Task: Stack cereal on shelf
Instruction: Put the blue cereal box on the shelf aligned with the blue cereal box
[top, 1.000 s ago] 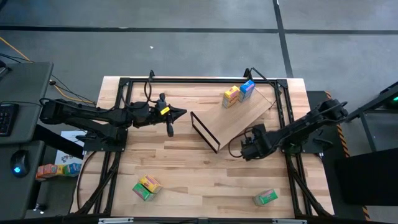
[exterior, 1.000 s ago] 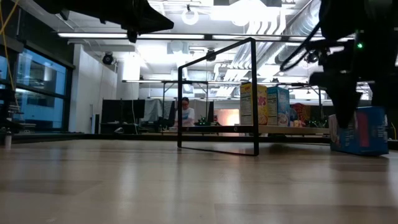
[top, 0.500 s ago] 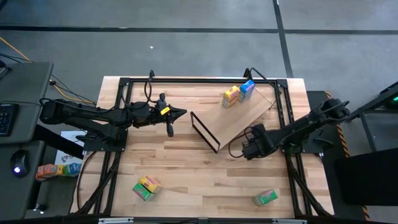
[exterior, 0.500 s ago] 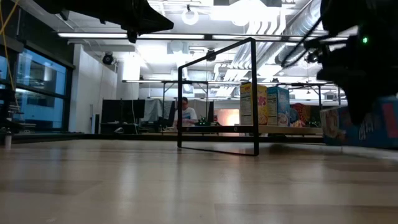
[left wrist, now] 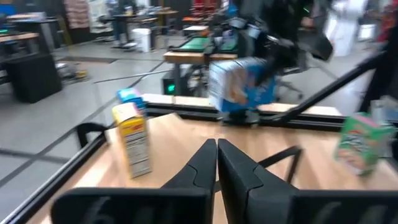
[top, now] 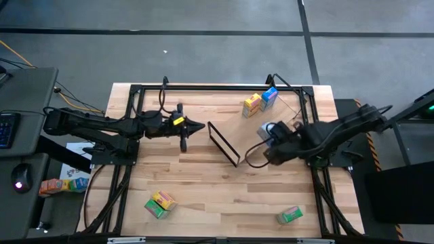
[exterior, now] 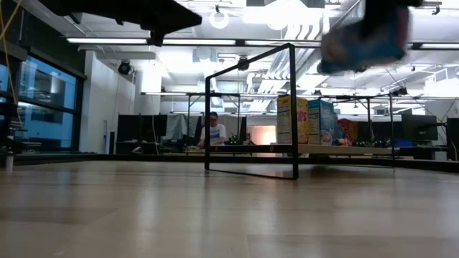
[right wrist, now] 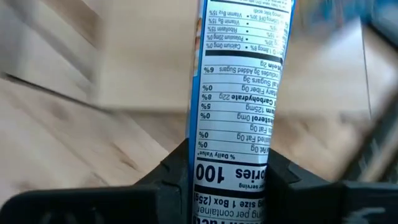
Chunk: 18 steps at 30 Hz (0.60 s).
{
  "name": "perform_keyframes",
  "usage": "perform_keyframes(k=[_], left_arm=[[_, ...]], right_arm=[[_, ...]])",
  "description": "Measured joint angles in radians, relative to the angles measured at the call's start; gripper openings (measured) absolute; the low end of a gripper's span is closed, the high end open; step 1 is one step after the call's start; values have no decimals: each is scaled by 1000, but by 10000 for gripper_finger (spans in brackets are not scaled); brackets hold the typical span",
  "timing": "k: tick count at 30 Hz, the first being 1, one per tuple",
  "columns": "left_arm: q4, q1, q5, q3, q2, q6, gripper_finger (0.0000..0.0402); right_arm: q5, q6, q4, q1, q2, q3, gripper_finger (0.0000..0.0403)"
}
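The big butcher-block counter [top: 203,183] is carrying the flat light-wood shelf board with its thin black frame [top: 254,132], lying toward two o'clock. The right hand [top: 271,135] is clamped on a small blue cardboard cereal box [top: 266,129], holding it in the air over the board: the carry step, I judge. Next comes bringing it left toward the black frame and the left hand, probably for a handover. The left hand [top: 192,127], fingers together, is waiting at ten o'clock.
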Motion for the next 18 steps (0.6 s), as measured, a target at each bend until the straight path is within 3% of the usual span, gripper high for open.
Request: perform_keyframes(k=[7,13,18], left_arm=[[80,-46,50,0,31,26,73],[215,-84,51,0,84,67,135],[210,-100,33,0,82,116,168]], right_arm=[[60,-288,198,-52,0,133,94],[65,-585,510,-67,15,136,94],[29,-708,582,-75,43,136,94]])
